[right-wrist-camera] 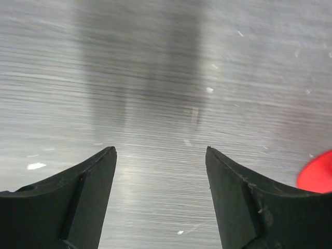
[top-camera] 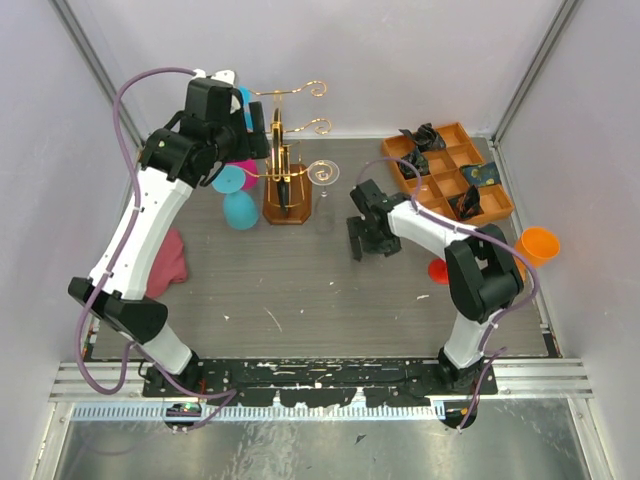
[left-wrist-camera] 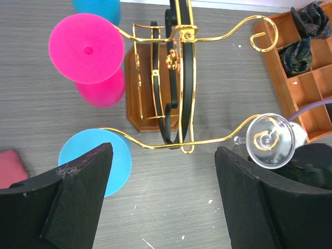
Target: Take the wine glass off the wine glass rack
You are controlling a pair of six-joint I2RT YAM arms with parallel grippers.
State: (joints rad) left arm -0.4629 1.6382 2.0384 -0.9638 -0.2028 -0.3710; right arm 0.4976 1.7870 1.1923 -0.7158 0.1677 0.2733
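Observation:
The wine glass rack is a gold wire stand on a brown wooden base, at the back middle of the table. A clear wine glass hangs upside down by its foot from the rack's near right arm. A pink glass and a blue glass hang from the left arms. My left gripper is open and empty, high above the rack. My right gripper is open and empty, low over the table just right of the clear glass.
An orange-brown compartmented tray with dark items stands at the back right. An orange cup and a red object lie near the right arm. A pink cloth lies at the left. Another blue glass is behind the pink one.

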